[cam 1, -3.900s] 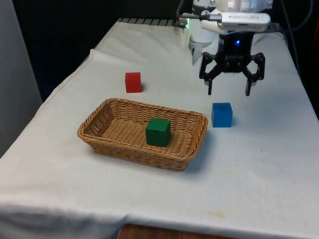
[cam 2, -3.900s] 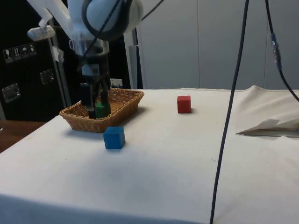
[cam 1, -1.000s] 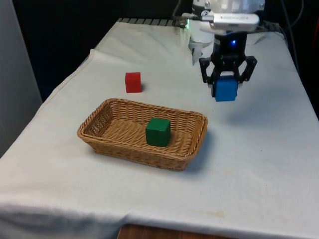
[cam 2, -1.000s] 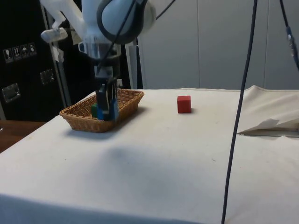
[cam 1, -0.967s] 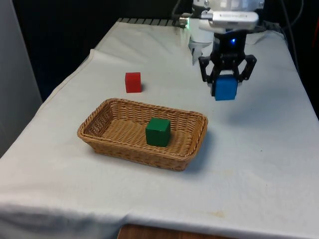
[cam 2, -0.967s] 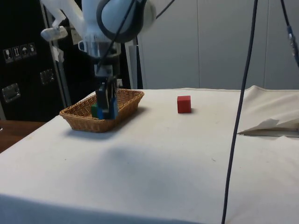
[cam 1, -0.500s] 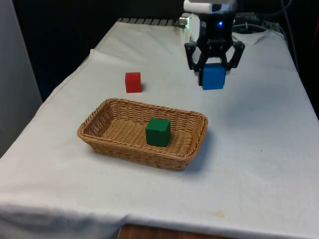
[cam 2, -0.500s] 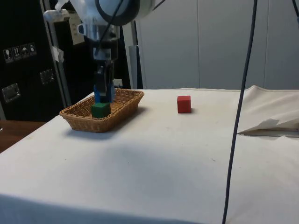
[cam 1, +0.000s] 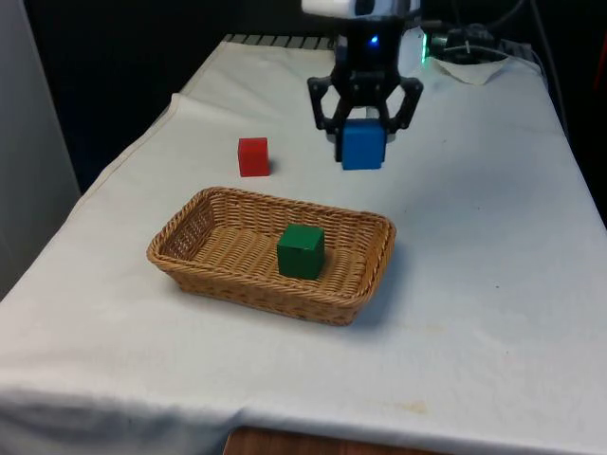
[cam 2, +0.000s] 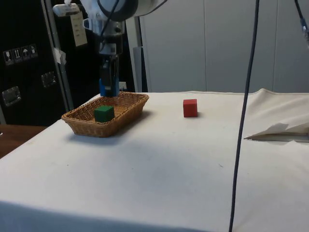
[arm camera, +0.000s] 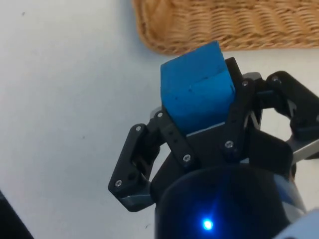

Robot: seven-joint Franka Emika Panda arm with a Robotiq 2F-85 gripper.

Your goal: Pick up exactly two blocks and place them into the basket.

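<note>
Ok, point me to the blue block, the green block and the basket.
blue block [cam 1: 361, 147], front view, its front face.
green block [cam 1: 301, 252], front view, its front face.
basket [cam 1: 275, 291], front view, its near wall.

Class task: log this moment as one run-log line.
tool: shut on blue block | aloft over basket | green block: in basket

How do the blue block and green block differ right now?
Colour: the blue block is blue, the green block green. Support: the blue block hangs in the air, clamped by the tool; the green block rests on the floor of the basket. Place: the blue block is above the basket, the green block inside. Both are similar cubes.
</note>
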